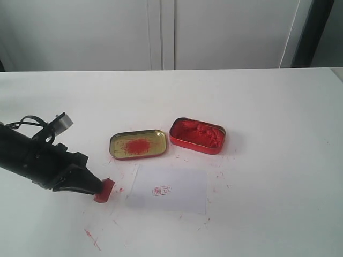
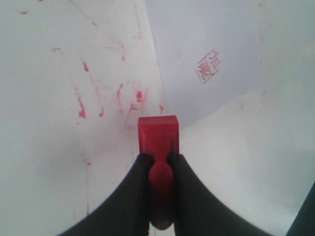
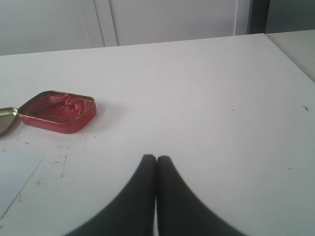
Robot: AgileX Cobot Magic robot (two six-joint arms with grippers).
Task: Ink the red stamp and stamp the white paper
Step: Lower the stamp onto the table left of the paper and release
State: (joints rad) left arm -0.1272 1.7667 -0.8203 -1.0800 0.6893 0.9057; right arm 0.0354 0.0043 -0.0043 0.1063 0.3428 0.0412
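My left gripper is shut on the knob of the red stamp, whose square base rests low over the table just left of the white paper. The paper carries one red print near its middle. Behind the paper stands the open red ink tin. My right gripper is shut and empty over bare table, right of the tin; it does not show in the exterior view.
The gold tin lid with a red smear lies left of the ink tin. Red ink smudges mark the table around the stamp. The white table stretches to the right, with cabinet doors behind it.
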